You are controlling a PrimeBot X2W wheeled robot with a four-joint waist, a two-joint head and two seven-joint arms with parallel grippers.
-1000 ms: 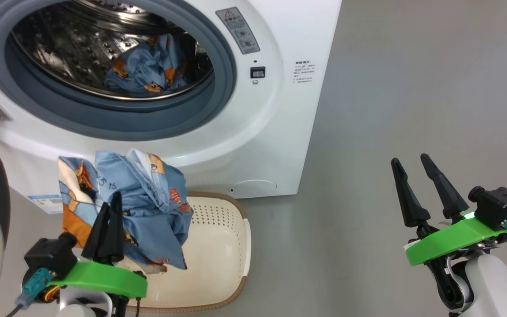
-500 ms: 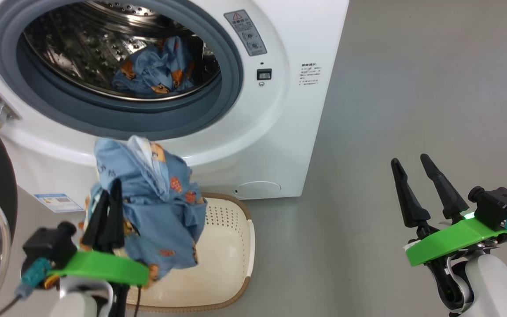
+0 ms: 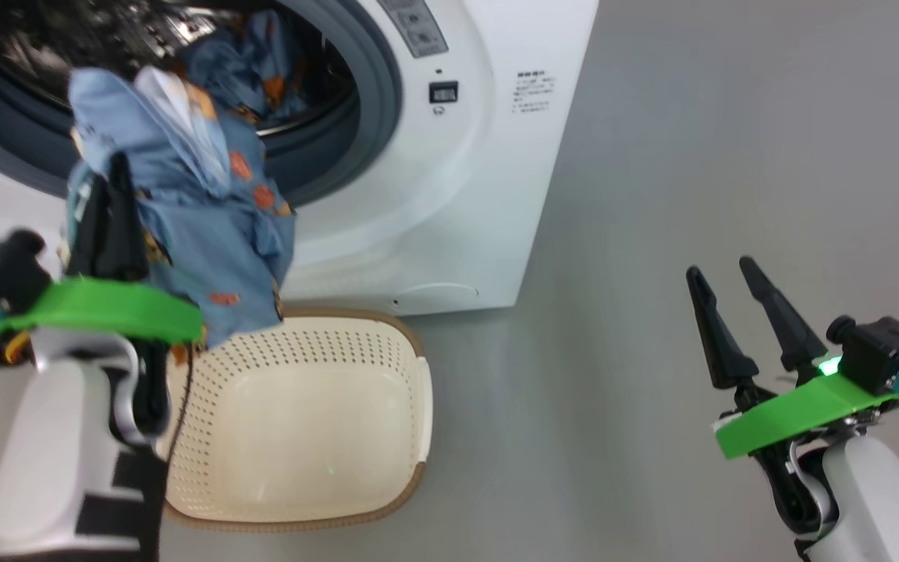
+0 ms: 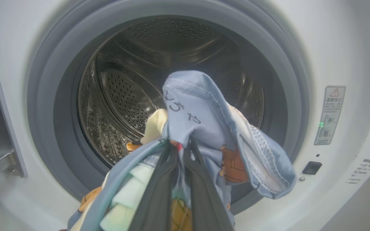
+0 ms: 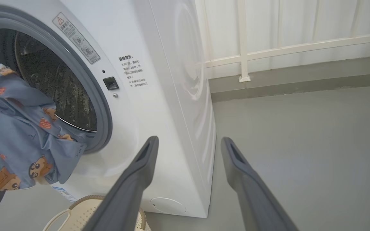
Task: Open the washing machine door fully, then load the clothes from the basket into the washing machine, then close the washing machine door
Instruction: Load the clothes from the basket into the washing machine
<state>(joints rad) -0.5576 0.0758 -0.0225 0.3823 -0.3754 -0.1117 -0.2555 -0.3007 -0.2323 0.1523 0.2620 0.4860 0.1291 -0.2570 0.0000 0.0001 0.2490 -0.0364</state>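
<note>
Left pincer (image 4: pixel 179 146) is pinched tight on the clothes (image 3: pixel 207 226), a bunched wad of light blue woven cotton with orange bear print, stitched hems and a cream piece tucked in on the near side. The wad hangs limp below and beside the fingers, with its long axis roughly vertical and a loose peak folded over above the fingertips. Key relation: the mouth of the washing machine (image 3: pixel 496 156) lies straight ahead along the fingers' own line. The wad sits in front of the lower lip of the grey rubber gasket (image 4: pixel 43 96) and is not yet past it, as far as I can judge. The drum (image 4: pixel 130 96) behind is perforated steel, shiny and ribbed. Another bear-print piece (image 3: pixel 262 55) already lies inside. The left arm is plainly the nearer one. My reading is that the move needs a forward push through the ring, high enough that the trailing tail clears the gasket lip, since soft cloth drags and snags there. The basket (image 3: pixel 418 367), cream perforated plastic with a brown rim, stands on the floor (image 3: pixel 691 156) just before the machine, and no cloth shows in its visible part. Right pincer (image 3: pixel 719 267) is spread wide and holds nothing, well apart to the machine's right.
</note>
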